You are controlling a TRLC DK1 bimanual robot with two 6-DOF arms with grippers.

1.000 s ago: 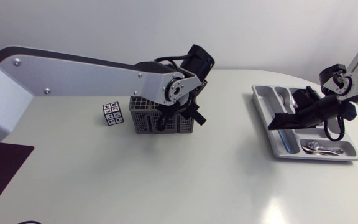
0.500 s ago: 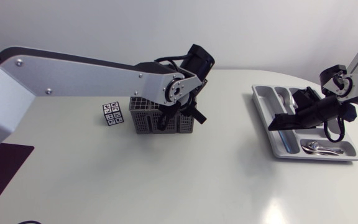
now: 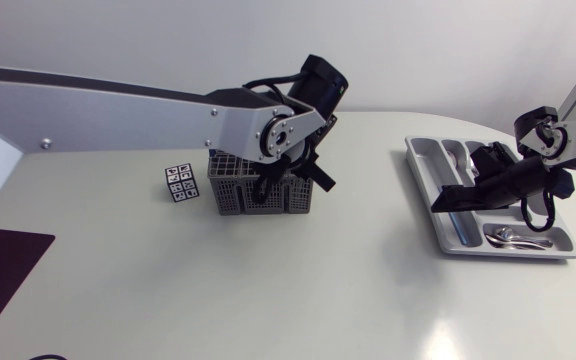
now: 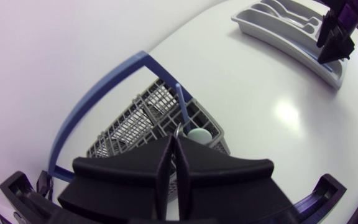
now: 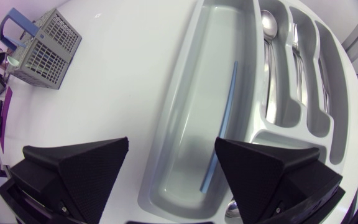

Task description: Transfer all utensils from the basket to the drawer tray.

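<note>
While my left hand (image 4: 174, 139) is clenched just above the basket (image 4: 135, 121), my right hand (image 5: 171, 142) hangs open, far from it.

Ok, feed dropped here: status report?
Left gripper shut over basket, catch unclear. Right gripper open above tray, blue stick under it. Cube beside basket, off the path.

Head view: the basket (image 3: 230, 195) is partly covered by the left gripper (image 3: 290, 183) and its wrist; the contents cannot be made out. Left wrist view: the lower ends of a blue stick (image 4: 181, 104) and a mint-green piece (image 4: 198, 135) are concealed within the basket, and what lies between the closed jaws cannot be determined. In the head view the drawer tray (image 3: 421, 165) is partly masked by the right gripper (image 3: 458, 190).
</note>
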